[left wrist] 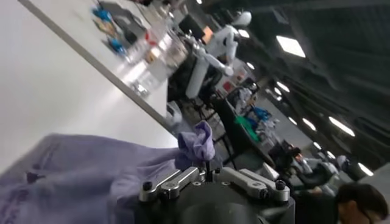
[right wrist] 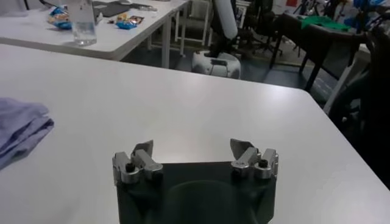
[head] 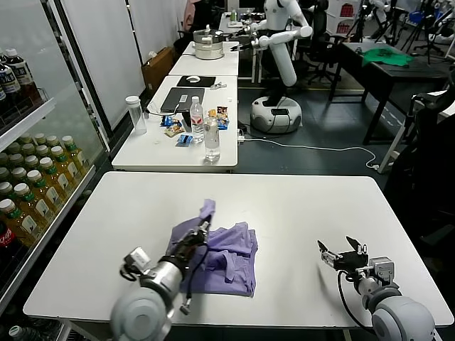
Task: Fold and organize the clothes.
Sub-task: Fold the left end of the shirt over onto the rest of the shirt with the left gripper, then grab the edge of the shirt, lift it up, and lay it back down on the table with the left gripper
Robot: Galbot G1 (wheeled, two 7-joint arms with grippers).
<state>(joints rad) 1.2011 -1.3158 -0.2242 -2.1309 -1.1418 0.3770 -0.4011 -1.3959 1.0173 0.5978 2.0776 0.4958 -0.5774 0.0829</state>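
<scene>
The lavender T-shirt (head: 226, 257) lies bunched and partly folded on the white table (head: 298, 206), left of centre near the front edge. My left gripper (head: 195, 234) is shut on an edge of the shirt and holds a fold of it raised; in the left wrist view the cloth (left wrist: 196, 145) sticks up from between the shut jaws. My right gripper (head: 340, 254) is open and empty, low over the table's front right, well clear of the shirt. The right wrist view shows its spread fingertips (right wrist: 144, 150) and the shirt's edge (right wrist: 21, 125) far off to one side.
Shelves of bottled drinks (head: 28, 177) stand along the left. A second table (head: 178, 142) behind holds water bottles, a cup, snacks and a laptop. Another robot (head: 281, 42) and a dark table with a green cloth (head: 387, 55) are farther back.
</scene>
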